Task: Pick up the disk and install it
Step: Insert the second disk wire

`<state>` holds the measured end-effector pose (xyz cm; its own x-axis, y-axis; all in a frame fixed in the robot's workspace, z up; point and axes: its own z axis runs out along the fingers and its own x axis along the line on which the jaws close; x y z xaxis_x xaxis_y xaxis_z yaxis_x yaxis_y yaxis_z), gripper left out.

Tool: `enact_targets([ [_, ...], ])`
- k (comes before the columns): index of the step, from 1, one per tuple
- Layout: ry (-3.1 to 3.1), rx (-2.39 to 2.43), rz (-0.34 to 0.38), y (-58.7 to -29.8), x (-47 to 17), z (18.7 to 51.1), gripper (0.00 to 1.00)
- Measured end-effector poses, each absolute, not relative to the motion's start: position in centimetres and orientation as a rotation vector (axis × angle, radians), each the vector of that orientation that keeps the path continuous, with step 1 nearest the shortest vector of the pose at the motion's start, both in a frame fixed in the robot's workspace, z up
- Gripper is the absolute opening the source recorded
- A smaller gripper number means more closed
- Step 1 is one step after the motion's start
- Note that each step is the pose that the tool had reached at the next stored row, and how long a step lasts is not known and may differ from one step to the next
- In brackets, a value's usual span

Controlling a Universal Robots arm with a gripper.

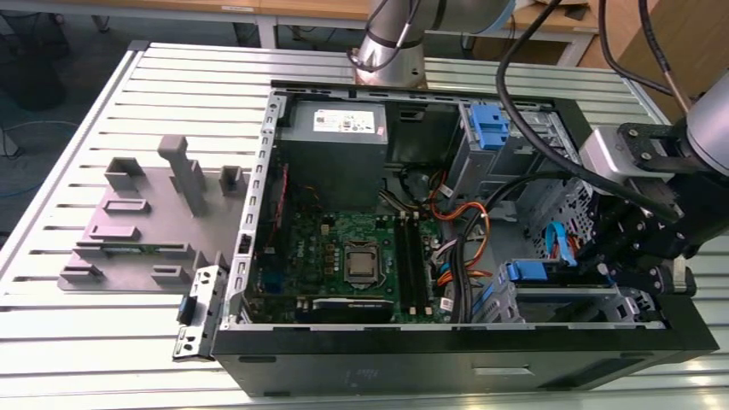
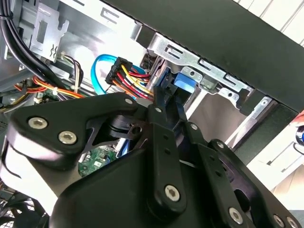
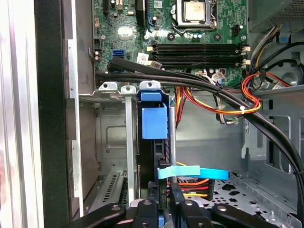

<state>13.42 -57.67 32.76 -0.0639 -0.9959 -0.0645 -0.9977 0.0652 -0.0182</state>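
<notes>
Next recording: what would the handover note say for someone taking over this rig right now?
Disk: standing on edge in the drive bay of the open case.
Gripper: down inside the case, at the disk's end; whether it grips is unclear.
Done: the disk is in the bay.
Left: whether the disk is fully seated cannot be told from here.

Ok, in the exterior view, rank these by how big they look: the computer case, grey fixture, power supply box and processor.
Largest to smallest:
1. computer case
2. grey fixture
3. power supply box
4. processor
No two look close in size.
</notes>
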Motion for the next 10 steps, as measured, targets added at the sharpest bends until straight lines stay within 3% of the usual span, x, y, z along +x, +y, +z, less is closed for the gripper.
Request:
enact_targets([
  [10, 2.248, -2.108, 0.047, -57.7, 13.4, 35.1, 0.24],
])
